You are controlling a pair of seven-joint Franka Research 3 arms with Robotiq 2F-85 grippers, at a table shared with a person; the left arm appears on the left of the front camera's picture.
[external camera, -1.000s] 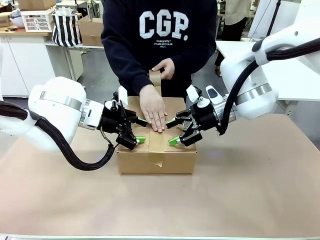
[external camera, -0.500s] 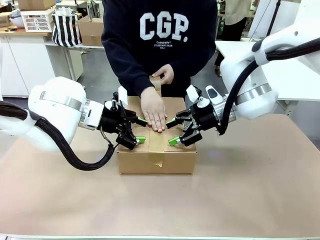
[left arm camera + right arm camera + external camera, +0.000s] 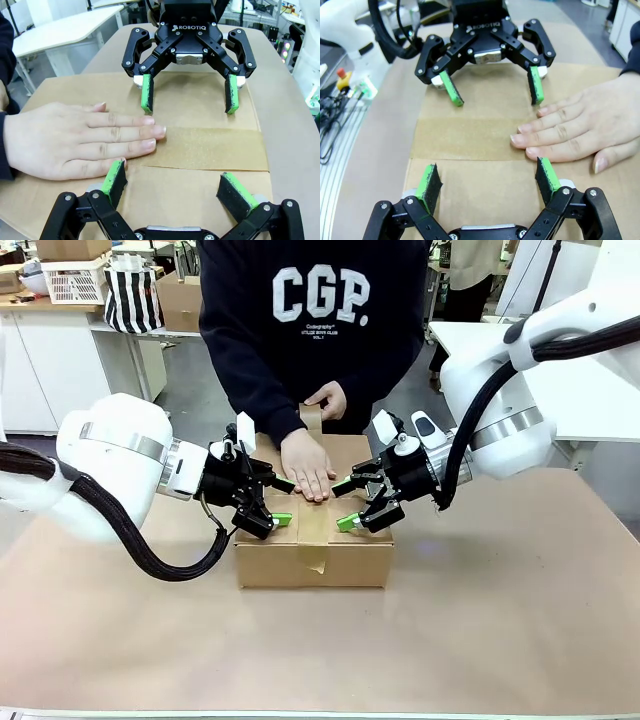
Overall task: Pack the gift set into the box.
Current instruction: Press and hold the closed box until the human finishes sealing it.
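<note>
Counter [image 3: 520, 620]: brown surface, carrying one item at its middle.
The box [image 3: 350, 562]: brown carton, flaps closed, a strip of brown tape [image 3: 215, 148] along the top seam.
Person, far side: one hand [image 3: 306, 470] flat on the taped lid; the other hand [image 3: 327, 399] holds the tape strip up behind the far edge.
Left gripper [image 3: 277, 501]: on the lid's left part, jaws apart, holding nothing.
Right gripper [image 3: 346, 504]: on the lid's right part, jaws apart, holding nothing.
</note>
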